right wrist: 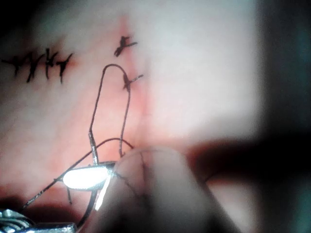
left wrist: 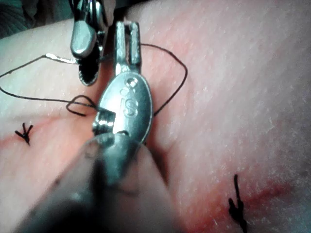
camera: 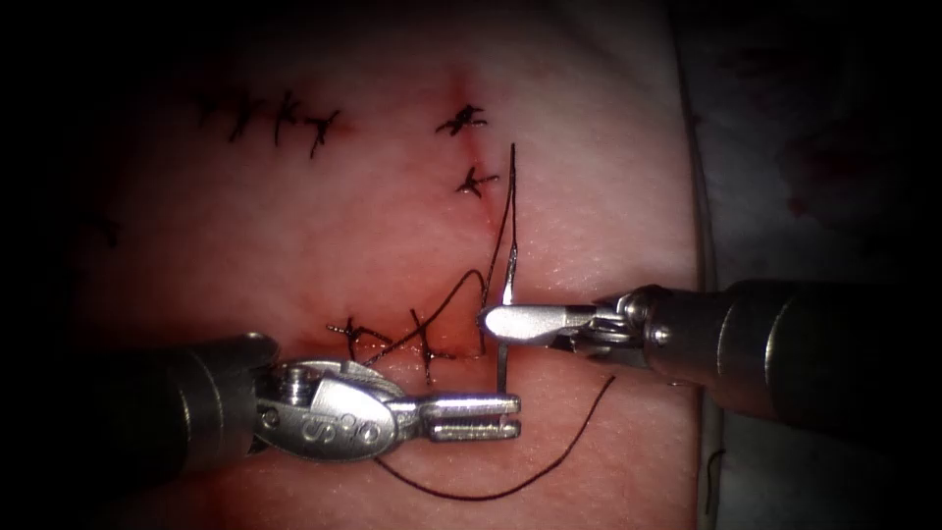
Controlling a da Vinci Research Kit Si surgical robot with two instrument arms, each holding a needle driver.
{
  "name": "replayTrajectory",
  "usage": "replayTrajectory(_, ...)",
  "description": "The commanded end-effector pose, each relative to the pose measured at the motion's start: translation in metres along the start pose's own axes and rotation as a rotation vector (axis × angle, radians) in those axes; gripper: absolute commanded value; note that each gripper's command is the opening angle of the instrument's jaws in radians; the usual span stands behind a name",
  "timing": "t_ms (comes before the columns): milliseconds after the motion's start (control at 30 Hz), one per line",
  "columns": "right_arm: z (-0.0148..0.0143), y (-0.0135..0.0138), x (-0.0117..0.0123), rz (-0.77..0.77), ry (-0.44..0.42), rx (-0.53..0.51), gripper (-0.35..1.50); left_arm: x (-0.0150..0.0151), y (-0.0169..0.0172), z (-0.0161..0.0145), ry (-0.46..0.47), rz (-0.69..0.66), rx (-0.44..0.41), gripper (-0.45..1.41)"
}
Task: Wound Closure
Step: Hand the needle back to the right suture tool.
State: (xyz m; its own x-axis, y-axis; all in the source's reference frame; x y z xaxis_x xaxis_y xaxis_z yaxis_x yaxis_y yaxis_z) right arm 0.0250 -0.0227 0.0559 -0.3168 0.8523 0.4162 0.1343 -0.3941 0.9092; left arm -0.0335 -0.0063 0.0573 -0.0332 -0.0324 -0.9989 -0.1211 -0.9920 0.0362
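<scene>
The tissue (camera: 589, 196) bears a stitched cut (camera: 478, 211) that runs down and bends left. My right tool (camera: 496, 322) is shut on the curved needle (camera: 508, 285) near mid-curve. The needle stands almost upright just right of the cut; I cannot tell whether its lower tip (camera: 500, 378) touches the tissue. Dark thread (camera: 511, 196) rises from its upper end, loops and comes back down to the stitches (camera: 428, 345). More thread (camera: 491, 494) trails below the left tool (camera: 510, 417), which is narrowly open and holds nothing. Up close, the right tool (right wrist: 85, 177) grips the needle (right wrist: 92, 148); the left tool (left wrist: 127, 39) lies beside it.
Finished knots (camera: 461, 120) (camera: 477, 181) sit higher on the cut, and a separate row of stitches (camera: 280, 118) lies at the upper left. Red fluid stains the tissue around the lower stitches. The tissue's right edge (camera: 699, 245) meets a pale cloth (camera: 814, 147).
</scene>
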Motion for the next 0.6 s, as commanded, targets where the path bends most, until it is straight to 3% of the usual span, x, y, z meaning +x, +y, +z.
replayTrajectory(33, 0.0010, 0.0004, 0.0002, -0.002, -0.003, -0.007, 0.91, -0.0006, -0.0001, 0.0006, 0.001, 0.001, 0.000, -0.45)
replayTrajectory(67, 0.0010, 0.0004, 0.0002, -0.002, -0.003, -0.007, 0.91, -0.0006, -0.0001, 0.0006, 0.001, 0.001, 0.000, -0.45)
replayTrajectory(167, 0.0010, 0.0004, 0.0002, -0.006, -0.006, -0.028, -0.35, -0.0006, -0.0001, 0.0007, -0.001, 0.001, -0.001, -0.45)
replayTrajectory(300, 0.0010, 0.0005, 0.0006, -0.106, 0.008, -0.104, -0.35, -0.0004, -0.0001, 0.0010, -0.002, 0.001, 0.001, -0.45)
replayTrajectory(533, 0.0010, 0.0002, 0.0011, -0.179, 0.035, -0.113, -0.35, 0.0002, 0.0003, 0.0010, -0.005, 0.006, -0.005, -0.45)
replayTrajectory(567, 0.0009, 0.0001, 0.0012, -0.195, 0.034, -0.114, -0.35, 0.0004, 0.0002, 0.0010, -0.013, -0.015, 0.002, -0.20)
replayTrajectory(600, 0.0009, 0.0000, 0.0013, -0.206, 0.033, -0.115, -0.35, 0.0005, 0.0000, 0.0010, -0.040, -0.095, 0.031, 0.47)
